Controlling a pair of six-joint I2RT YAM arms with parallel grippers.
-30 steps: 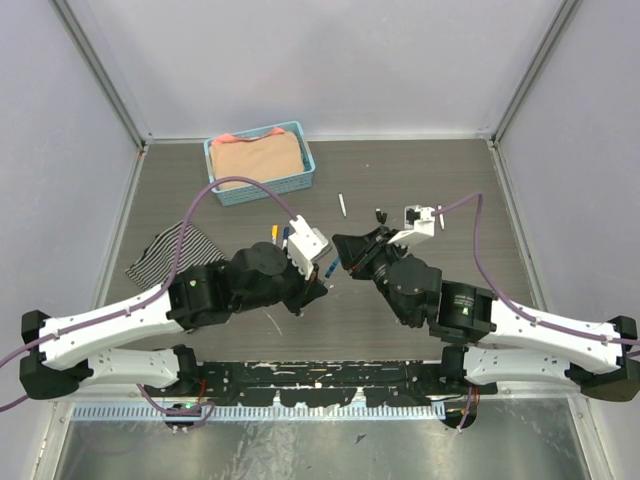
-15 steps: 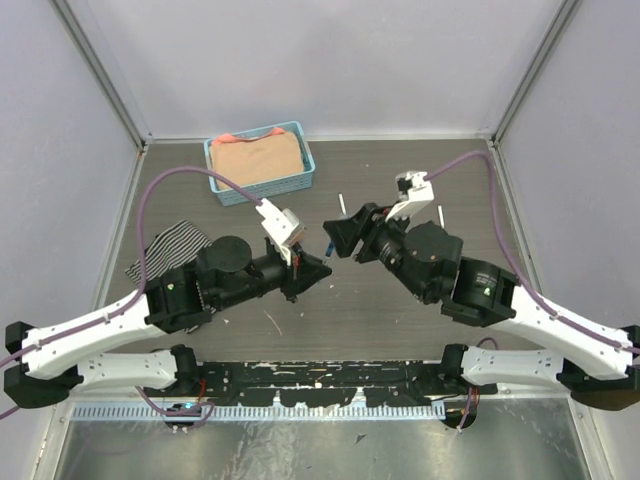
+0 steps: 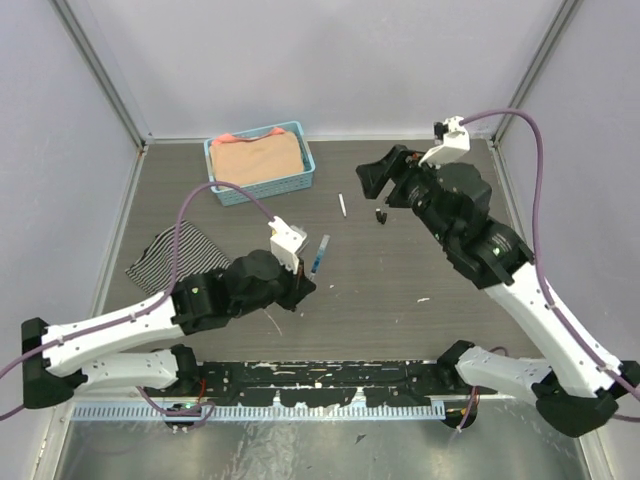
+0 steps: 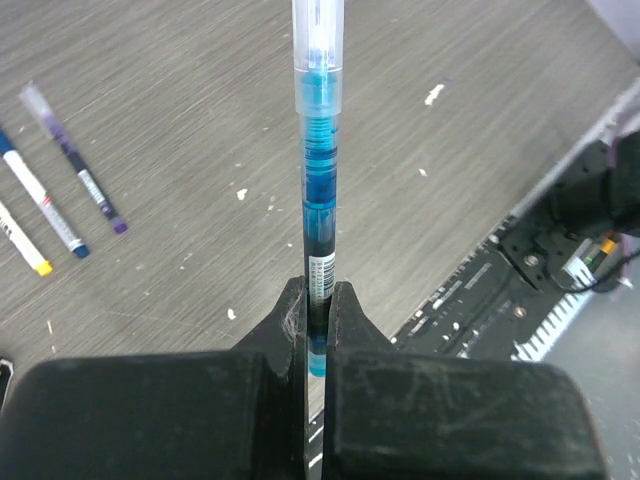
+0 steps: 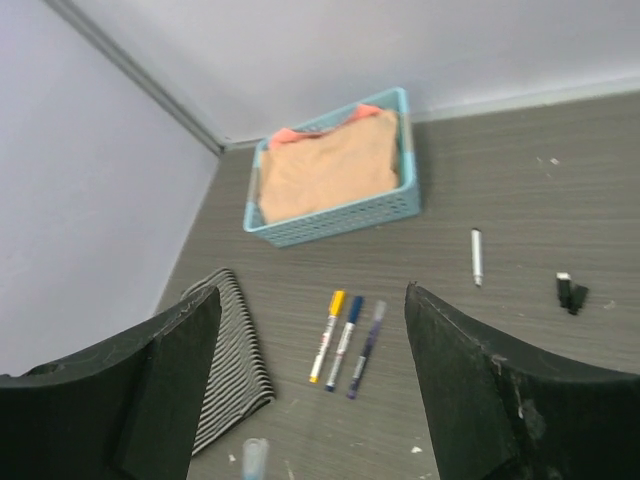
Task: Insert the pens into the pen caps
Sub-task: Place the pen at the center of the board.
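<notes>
Since the earlier frame the right arm has lifted away toward the far right of the tabletop. Its claw now stands wide apart, holding nothing. The left claw is clamped on a blue pen, whose tip sits inside a translucent cap. The yellow-capped pen, blue-capped pen and purple-capped pen lie side by side beside the striped cloth. A white pen and a black cap lie apart from each other, near the blue basket.
</notes>
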